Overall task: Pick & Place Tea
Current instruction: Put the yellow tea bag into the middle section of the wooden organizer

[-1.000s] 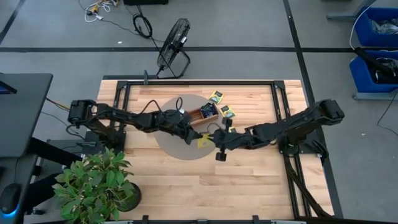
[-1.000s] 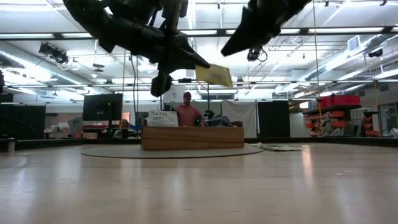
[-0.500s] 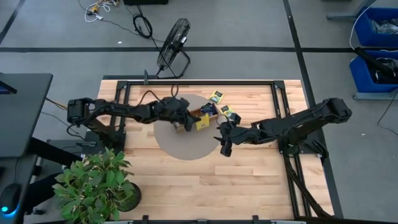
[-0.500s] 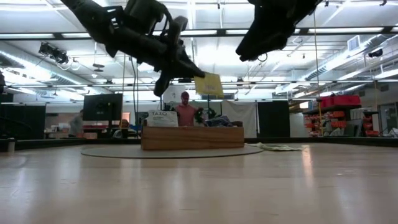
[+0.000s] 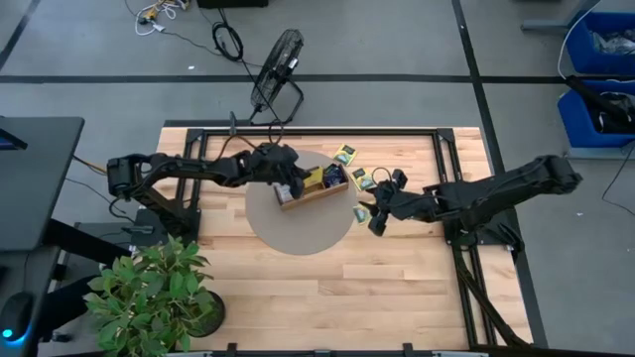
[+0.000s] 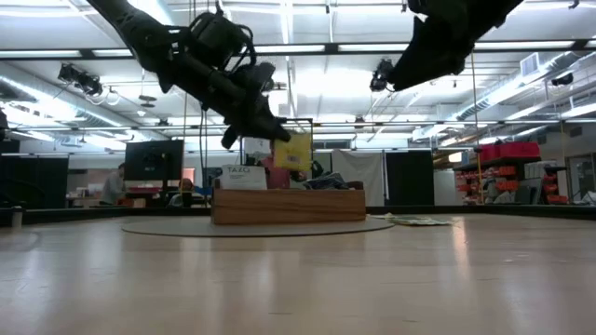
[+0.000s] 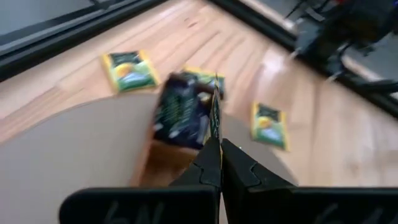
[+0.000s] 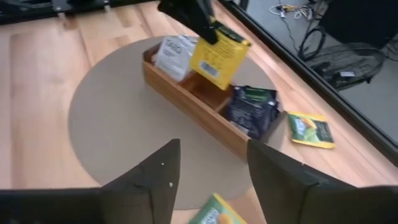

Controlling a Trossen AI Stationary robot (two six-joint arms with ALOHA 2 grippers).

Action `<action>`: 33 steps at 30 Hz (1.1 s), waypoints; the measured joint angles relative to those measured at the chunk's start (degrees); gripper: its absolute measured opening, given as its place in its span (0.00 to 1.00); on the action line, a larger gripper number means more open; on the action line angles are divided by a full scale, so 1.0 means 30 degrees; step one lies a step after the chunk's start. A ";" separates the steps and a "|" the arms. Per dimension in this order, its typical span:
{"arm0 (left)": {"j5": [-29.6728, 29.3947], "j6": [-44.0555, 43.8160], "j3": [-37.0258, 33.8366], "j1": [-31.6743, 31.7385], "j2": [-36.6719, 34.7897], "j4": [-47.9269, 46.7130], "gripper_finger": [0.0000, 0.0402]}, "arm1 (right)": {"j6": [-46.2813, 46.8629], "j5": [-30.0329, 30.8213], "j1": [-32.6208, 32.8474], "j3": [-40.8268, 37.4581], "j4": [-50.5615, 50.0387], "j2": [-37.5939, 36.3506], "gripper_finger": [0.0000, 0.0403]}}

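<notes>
Placement of a yellow tea packet [image 8: 219,55] into the wooden tray [image 8: 198,99] is judged to be the step in hand. The left end effector [image 6: 279,136] is closed on the packet's upper edge, and the packet hangs upright over the tray's middle compartment. The tray rests on a round grey mat [image 5: 298,220] on the counter [image 5: 397,288]. A white packet [image 8: 175,55] already stands in one end compartment, and dark navy packets [image 8: 252,109] fill the other. Three green-yellow packets lie loose on the counter: one beyond the tray [image 5: 344,154] and two more [image 5: 363,178] near the right end effector [image 8: 208,168], whose fingers are spread open and empty, clear of the tray.

For a clean drop, the packet should be kept vertical and aligned with the compartment's dividers, then lowered until its bottom edge is inside the walls before the fingers are parted. Release from height is to be avoided, since a flat, light packet is likely to flutter and land across a divider or outside. Contact with the neighbouring packets should be avoided.
</notes>
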 joint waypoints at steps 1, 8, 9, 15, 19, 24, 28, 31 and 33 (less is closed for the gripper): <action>-0.0102 0.0149 0.0000 0.0146 0.0000 -0.0286 0.00 | 0.0007 -0.0004 -0.0109 -0.0178 -0.0007 -0.0174 0.48; -0.0448 0.0562 0.0000 0.0894 0.0036 -0.0828 0.00 | -0.0064 -0.0009 -0.0751 -0.0854 0.0013 -0.0523 0.47; -0.0442 0.0445 0.0000 0.0975 0.0044 -0.0945 0.00 | -0.0156 -0.0007 -0.0818 -0.0854 0.0064 -0.0523 0.47; -0.0406 0.0901 0.0000 0.1076 0.0314 -0.0787 0.00 | -0.0954 -0.0032 -0.1300 -0.0854 0.0335 -0.0523 0.47; -0.0391 0.0856 -0.0007 0.1061 0.1059 -0.0897 0.00 | -0.1214 -0.0109 -0.1643 -0.0854 0.0361 -0.0523 0.47; -0.0137 0.0922 0.0016 0.0908 0.1537 0.0862 0.00 | -0.1239 -0.0223 -0.1912 -0.0854 0.0361 -0.0523 0.47; -0.0134 0.0827 0.0007 0.0959 0.1581 -0.0261 0.00 | -0.1282 -0.0223 -0.2036 -0.0854 0.0311 -0.0523 0.47; -0.0265 0.0891 0.0007 0.0962 0.1581 -0.1074 0.00 | -0.1560 -0.0223 -0.2110 -0.0854 0.0328 -0.0523 0.47; -0.0260 0.0927 0.0007 0.0959 0.1581 -0.1326 0.00 | -0.1641 -0.0223 -0.2182 -0.0854 0.0321 -0.0516 0.47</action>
